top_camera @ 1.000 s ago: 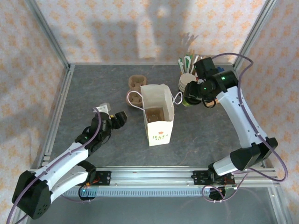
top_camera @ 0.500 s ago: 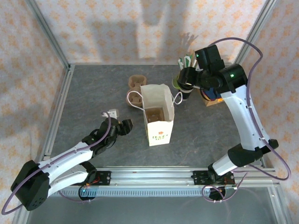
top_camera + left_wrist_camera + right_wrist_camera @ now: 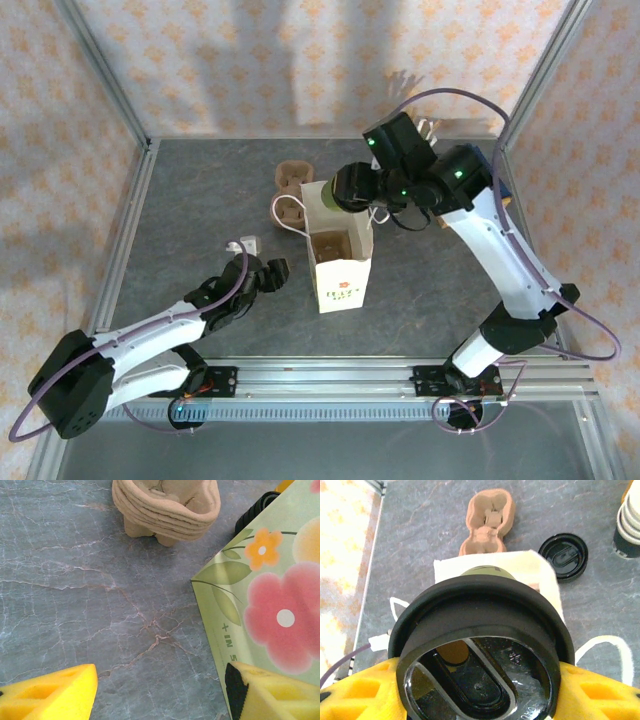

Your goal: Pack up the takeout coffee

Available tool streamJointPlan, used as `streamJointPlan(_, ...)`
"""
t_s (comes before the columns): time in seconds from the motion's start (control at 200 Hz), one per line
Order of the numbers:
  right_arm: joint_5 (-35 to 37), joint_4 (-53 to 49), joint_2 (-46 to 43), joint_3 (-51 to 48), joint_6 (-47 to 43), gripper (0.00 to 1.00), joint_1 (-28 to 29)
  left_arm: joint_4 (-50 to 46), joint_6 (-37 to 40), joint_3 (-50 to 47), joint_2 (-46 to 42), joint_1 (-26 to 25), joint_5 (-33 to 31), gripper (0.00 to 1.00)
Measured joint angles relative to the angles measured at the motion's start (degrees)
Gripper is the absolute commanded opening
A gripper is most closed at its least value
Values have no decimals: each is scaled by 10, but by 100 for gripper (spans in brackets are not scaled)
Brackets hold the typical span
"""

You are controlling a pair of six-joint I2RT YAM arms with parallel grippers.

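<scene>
R gripper (image 3: 352, 188) is clamped on the takeout coffee (image 3: 479, 630), gripped from both sides, black lid facing the wrist cam. Directly under the jaws is the open mouth of the paper bag (image 3: 340, 255), w/ the cup held over its far edge. Beyond the jaws sits the pulp carrier (image 3: 487, 525). Off to one side a stack of spare black lids stands, w/ the cup stack (image 3: 630, 520) near it. L gripper (image 3: 161, 680) is low over the table (image 3: 75, 580), jaws wide, nothing between them, bag's flowered side just beside one jaw.
</scene>
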Motion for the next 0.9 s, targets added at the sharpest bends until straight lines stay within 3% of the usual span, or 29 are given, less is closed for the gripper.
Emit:
streamJointPlan(0.4, 20, 0, 18, -63, 37, 56, 55, 19, 0, 0, 19, -1, -2, 70)
streamJointPlan(0.901, 31, 0, 54, -116, 50, 56, 68, 32, 0, 0, 33, -23, -1, 70)
